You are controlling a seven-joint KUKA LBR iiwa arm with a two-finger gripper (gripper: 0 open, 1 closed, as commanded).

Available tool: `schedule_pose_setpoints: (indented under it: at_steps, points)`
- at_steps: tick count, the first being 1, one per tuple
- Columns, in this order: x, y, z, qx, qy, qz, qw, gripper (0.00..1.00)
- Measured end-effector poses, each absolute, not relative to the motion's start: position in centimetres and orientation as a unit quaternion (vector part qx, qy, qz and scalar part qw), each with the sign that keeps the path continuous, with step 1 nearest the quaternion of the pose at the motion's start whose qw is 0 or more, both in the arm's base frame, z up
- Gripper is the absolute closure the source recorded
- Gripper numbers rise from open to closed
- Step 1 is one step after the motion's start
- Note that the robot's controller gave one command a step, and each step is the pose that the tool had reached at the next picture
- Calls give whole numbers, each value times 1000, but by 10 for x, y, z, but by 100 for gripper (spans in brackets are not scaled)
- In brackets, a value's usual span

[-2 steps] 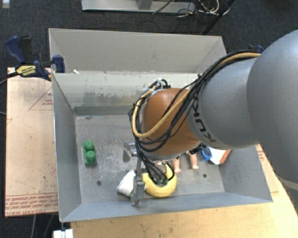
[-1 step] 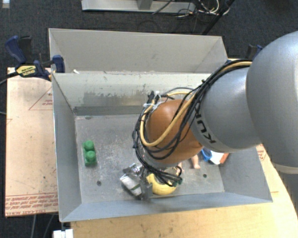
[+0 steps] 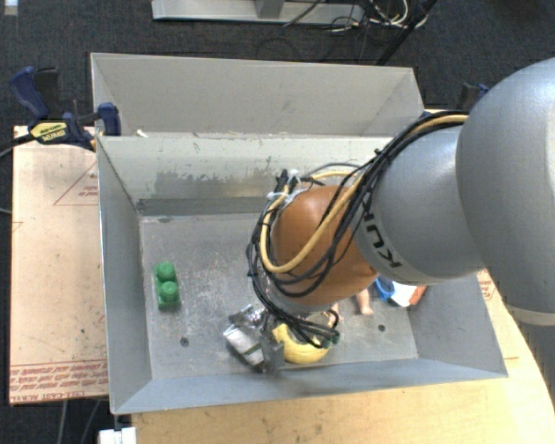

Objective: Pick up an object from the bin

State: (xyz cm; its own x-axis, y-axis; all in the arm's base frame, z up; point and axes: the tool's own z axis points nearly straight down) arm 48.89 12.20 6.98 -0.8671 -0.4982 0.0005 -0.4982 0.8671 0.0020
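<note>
My gripper [image 3: 248,338] is low in the bin [image 3: 120,248], close to the floor by the near wall, a little left of the middle. Whether it is open or closed I cannot tell: the metal at my tip is a jumble from this angle, and my own orange cover [image 3: 307,231] and cables [image 3: 256,248] hang over part of it. I see nothing held in it.

Just right of my tip, touching it or very nearly, lies a yellow thing [image 3: 303,351], rounded and curved, rather like a small banana, with a black cable crossing it. It is the nearest thing to me and I judge it the likeliest pick, though I cannot say whether my tip is round it or merely beside it.

Further right, half under my arm, lie a pink thing [image 3: 363,302] and a blue and white thing [image 3: 396,292] with some orange on it. Well apart, on the left of the floor, sits a green piece [image 3: 166,286] with two round knobs in a row, alone.

As to the task, I judge the descent done, since I am down among the things. A grasp is not shown, and the lift is not yet begun: the yellow thing lies on the floor. What is left is to close on one thing and raise it clear of the walls
</note>
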Motion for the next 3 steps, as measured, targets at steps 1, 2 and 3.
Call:
schedule_pose_setpoints:
  at_steps: [1, 2, 3]
  points:
    - [489, 122, 70, 258, -966, -1, 0, 100]
    - [489, 122, 70, 258, -966, -1, 0, 100]
    - [489, 122, 70, 258, -966, -1, 0, 100]
